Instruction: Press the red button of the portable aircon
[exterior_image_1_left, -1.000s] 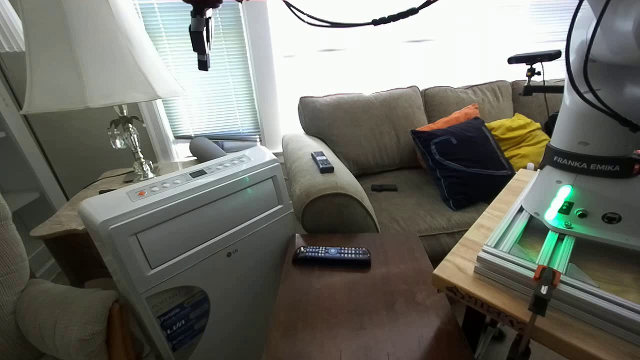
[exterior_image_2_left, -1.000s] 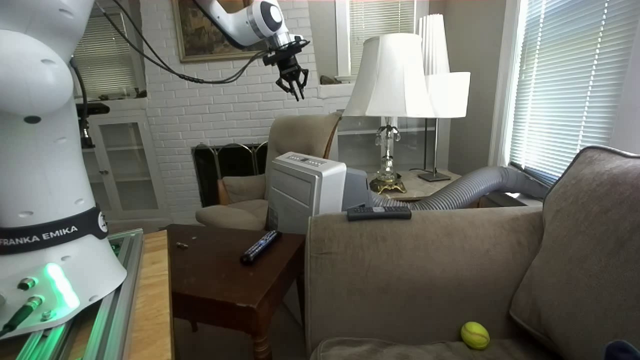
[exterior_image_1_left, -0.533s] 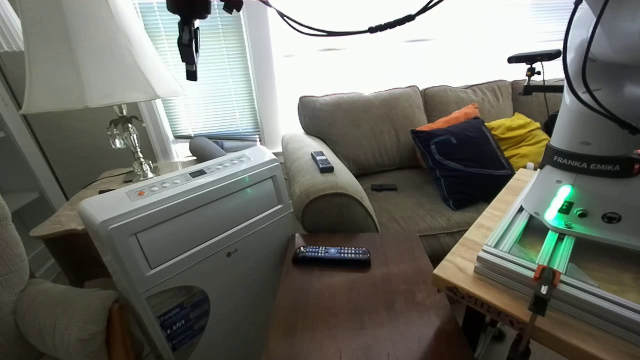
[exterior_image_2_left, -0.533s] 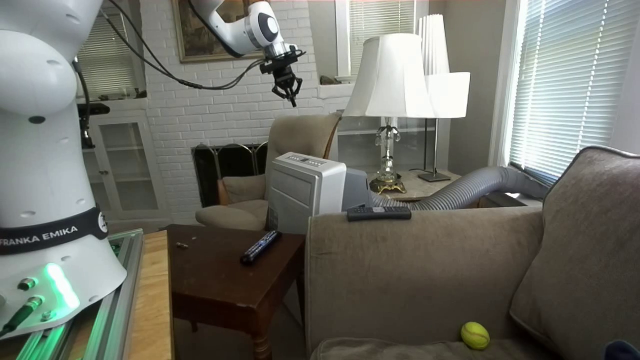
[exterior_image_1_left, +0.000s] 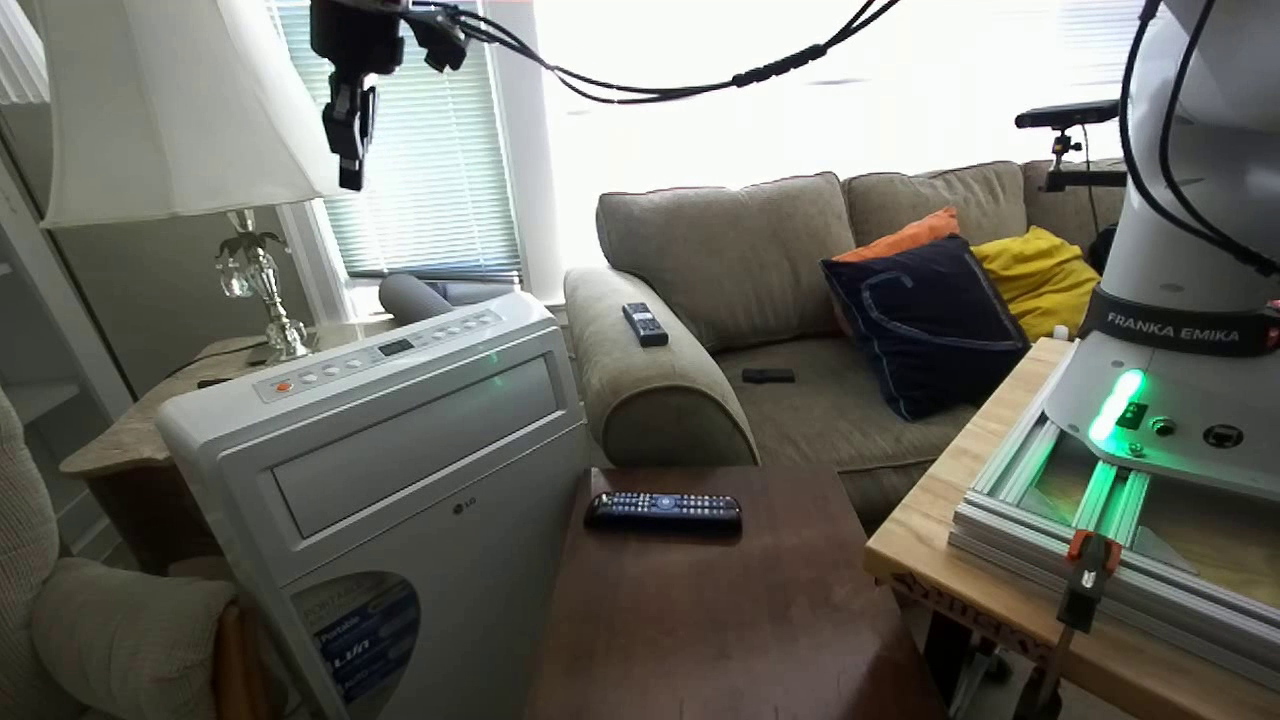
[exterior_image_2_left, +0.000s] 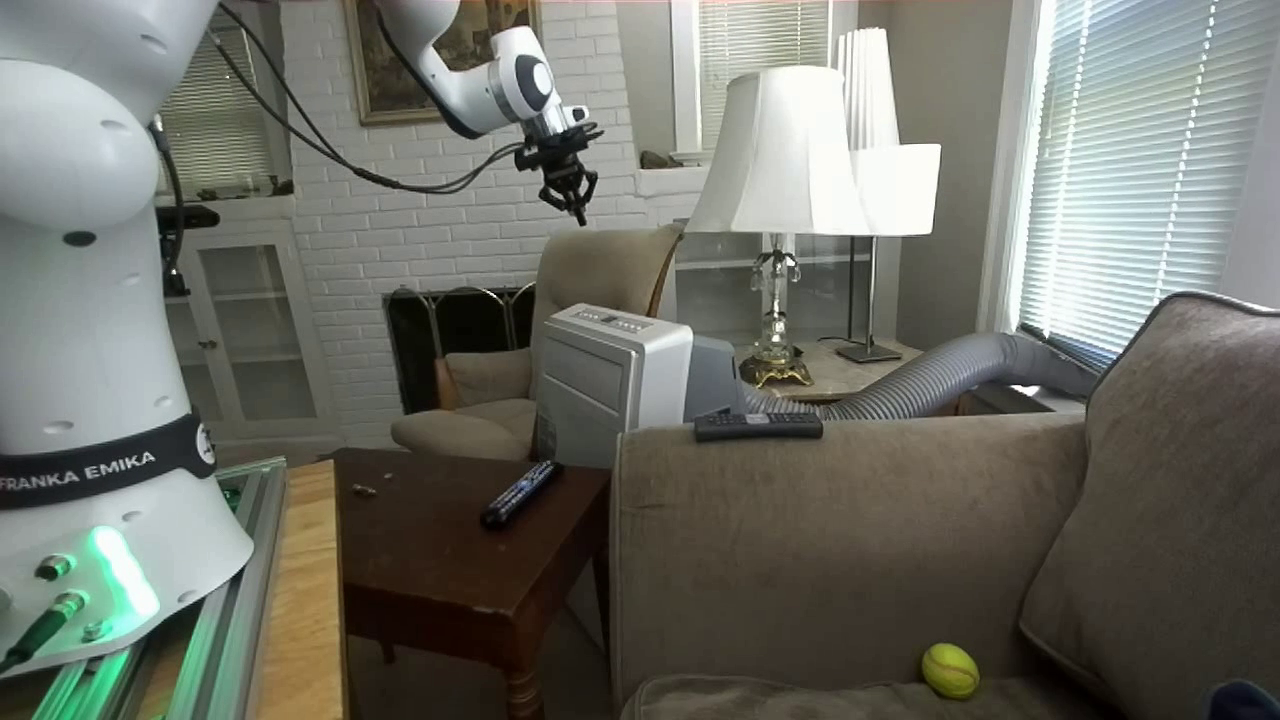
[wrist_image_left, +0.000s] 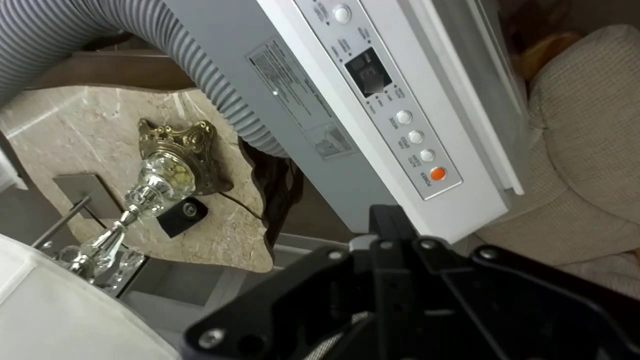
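The portable aircon (exterior_image_1_left: 400, 500) stands just beside the brown-topped desk (exterior_image_1_left: 720, 620); the end effector (exterior_image_2_left: 581, 219) hangs higher up, well apart from both, its jaws together and gripping nothing. Of the task, little more than positioning overhead looks done; lining up, lowering and pressing the orange-red power button (wrist_image_left: 437, 173) seem left. Counted: one sofa (exterior_image_1_left: 750, 300), one portable aircon, one brown-topped desk, three throw pillows (exterior_image_1_left: 925, 330), two remote controls (exterior_image_1_left: 663, 511), a slim dark object (exterior_image_1_left: 768, 376) (perhaps a third), one tennis ball (exterior_image_2_left: 950, 671), one power button.
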